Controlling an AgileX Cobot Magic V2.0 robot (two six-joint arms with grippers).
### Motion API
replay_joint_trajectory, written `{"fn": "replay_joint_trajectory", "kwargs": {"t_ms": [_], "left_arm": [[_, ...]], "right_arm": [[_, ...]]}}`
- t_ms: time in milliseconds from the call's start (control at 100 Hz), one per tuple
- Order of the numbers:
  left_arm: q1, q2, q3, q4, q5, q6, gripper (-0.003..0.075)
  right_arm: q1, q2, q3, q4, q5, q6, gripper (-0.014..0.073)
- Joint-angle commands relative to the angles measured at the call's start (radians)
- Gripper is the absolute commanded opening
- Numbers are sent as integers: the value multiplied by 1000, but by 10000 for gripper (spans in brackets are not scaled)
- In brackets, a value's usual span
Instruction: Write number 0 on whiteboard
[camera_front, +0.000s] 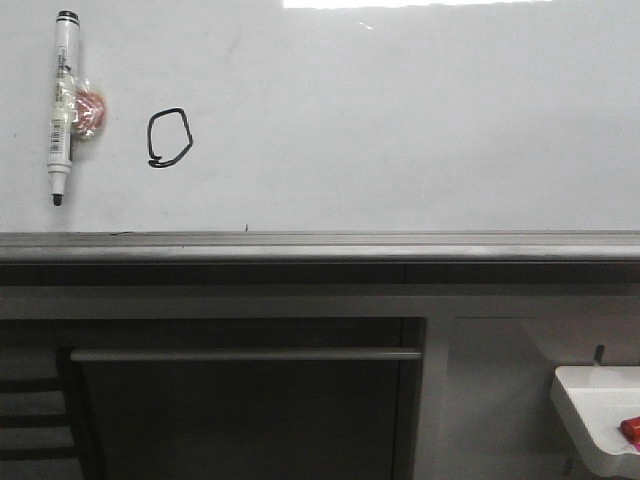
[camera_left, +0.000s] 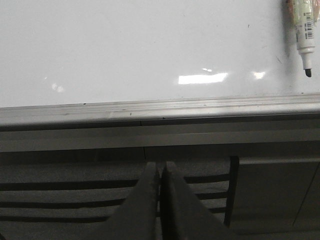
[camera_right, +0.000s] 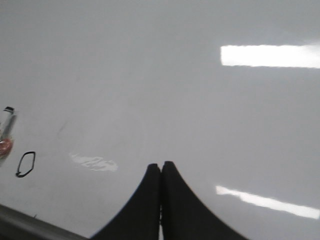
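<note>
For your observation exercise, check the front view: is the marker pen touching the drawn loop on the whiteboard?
No. The marker pen lies to the left of the number 0, with bare whiteboard between them.

Below the grey ledge (camera_front: 320, 245) you see a dark cabinet front (camera_front: 240, 410) with a horizontal grey bar handle (camera_front: 245, 354) across it, slatted openings at its left edge, and a small white tray (camera_front: 600, 415) by its right corner; ceiling lights glare above

The front view faces the whiteboard (camera_front: 400, 120) squarely, above its grey ledge (camera_front: 320, 245). Both wrist views look obliquely across it, sharing the marker pen (camera_front: 61, 105) (camera_left: 303, 30) beside the drawn 0 (camera_front: 168, 138) (camera_right: 25, 164).
</note>
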Motion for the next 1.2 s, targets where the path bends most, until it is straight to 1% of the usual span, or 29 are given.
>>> {"fn": "replay_joint_trajectory", "kwargs": {"t_ms": [0, 120, 240, 400, 510, 550, 590, 720, 920, 1010, 1191], "left_arm": [[0, -26, 11, -9, -65, -5, -20], [0, -26, 11, -9, -65, -5, -20], [0, -26, 11, -9, -65, -5, -20], [0, -26, 11, -9, -65, -5, -20], [0, -26, 11, -9, -65, -5, -20], [0, -26, 11, -9, -65, -5, -20], [0, -26, 11, -9, -65, -5, -20], [0, -26, 11, -9, -65, -5, -20], [0, -26, 11, -9, -65, -5, -20], [0, -26, 11, -9, -65, -5, -20], [0, -26, 11, -9, -65, -5, -20]], "right_arm": [[-57, -25, 2, -16, -80, 7, -56], [-108, -89, 56, -14, -40, 22, -56], [-133, -156, 115, 1, 22, 31, -56], [-183, -247, 175, 48, 123, 31, -56], [-227, -293, 216, 52, 125, 31, -55], [-240, -293, 228, 66, 123, 31, -56], [-249, -293, 226, 78, 179, 31, -55], [-267, -293, 226, 89, 255, 31, -56], [-356, -293, 227, 124, 398, 29, -55], [-365, -293, 227, 124, 478, 4, -56], [-365, -293, 227, 124, 482, -13, -56]]}}
